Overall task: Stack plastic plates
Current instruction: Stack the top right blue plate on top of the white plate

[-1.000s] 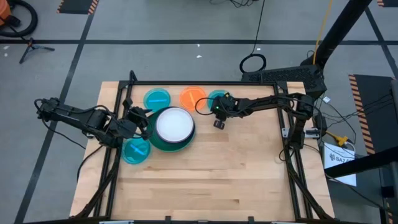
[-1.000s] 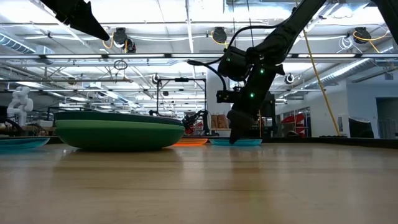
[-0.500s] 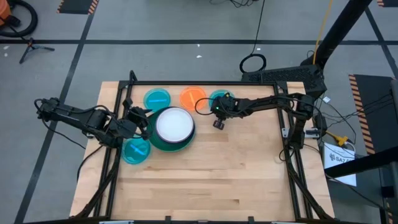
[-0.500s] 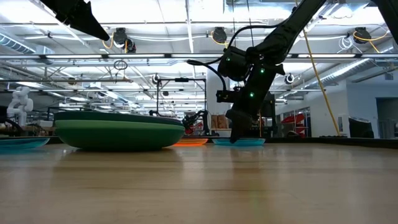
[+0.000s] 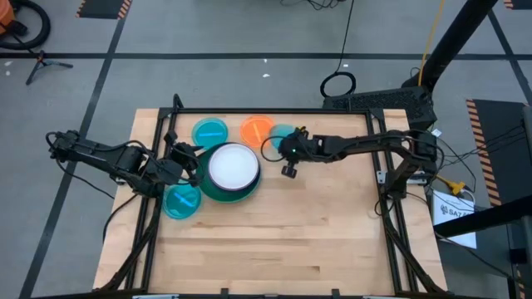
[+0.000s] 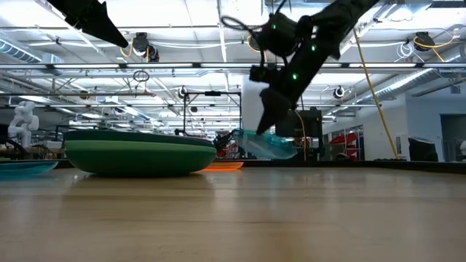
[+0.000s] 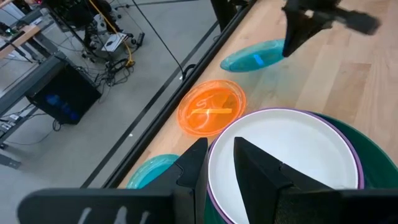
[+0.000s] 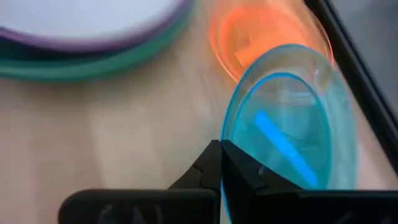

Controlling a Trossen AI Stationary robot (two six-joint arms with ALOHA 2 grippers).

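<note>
While its fingers are pressed together on the rim of a small blue plate [image 5: 283, 133], the right tool [image 5: 287, 150] hangs just beside the stack [image 5: 230, 170] in the high view; the arm covers most of that plate. An orange plate [image 5: 258, 129] lies beyond the stack, and two more blue plates [image 5: 209, 131] [image 5: 182, 200] lie beside it. The left tool [image 5: 189, 164] hangs at the stack's edge, high above the desk [image 5: 283, 241].

Low view: the pinched plate [image 6: 266, 144] hangs tilted, clear of the desk.

Left wrist view: the left tool's fingers [image 7: 193, 165] stand slightly apart over the white top plate [image 7: 286, 155], holding nothing.

Right wrist view: the fingertips [image 8: 219, 155] clamp the plate's near rim.
</note>
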